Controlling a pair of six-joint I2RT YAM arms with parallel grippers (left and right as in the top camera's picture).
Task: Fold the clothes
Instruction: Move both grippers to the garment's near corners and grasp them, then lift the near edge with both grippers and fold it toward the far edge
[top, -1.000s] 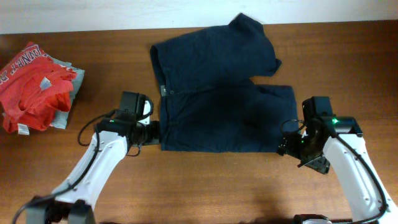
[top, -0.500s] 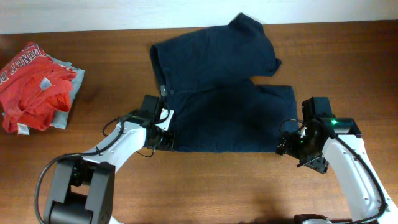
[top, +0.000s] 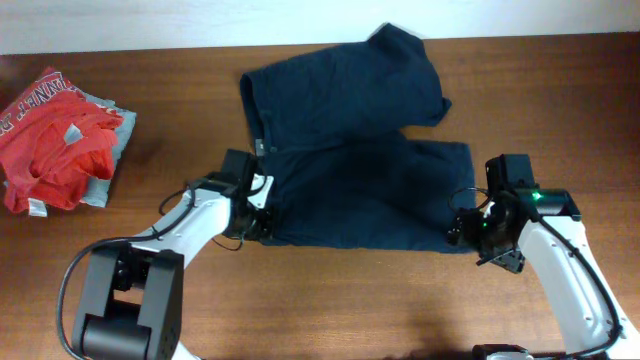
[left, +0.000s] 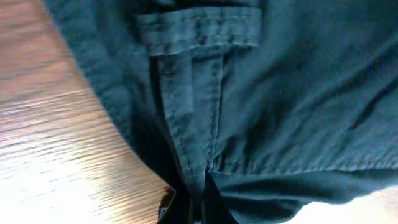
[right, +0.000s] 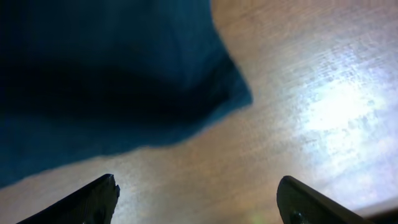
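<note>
Pinching a seam at the edge of the dark navy-blue fabric shorts, my left pincer is closed on the cloth. The shorts lie spread flat at the middle of the brown wooden table. My right pincer gapes wide, holding nothing, just beside the leg hem.

A red printed garment lies atop a light grey garment on the wooden counter, well left of the left end effector.
</note>
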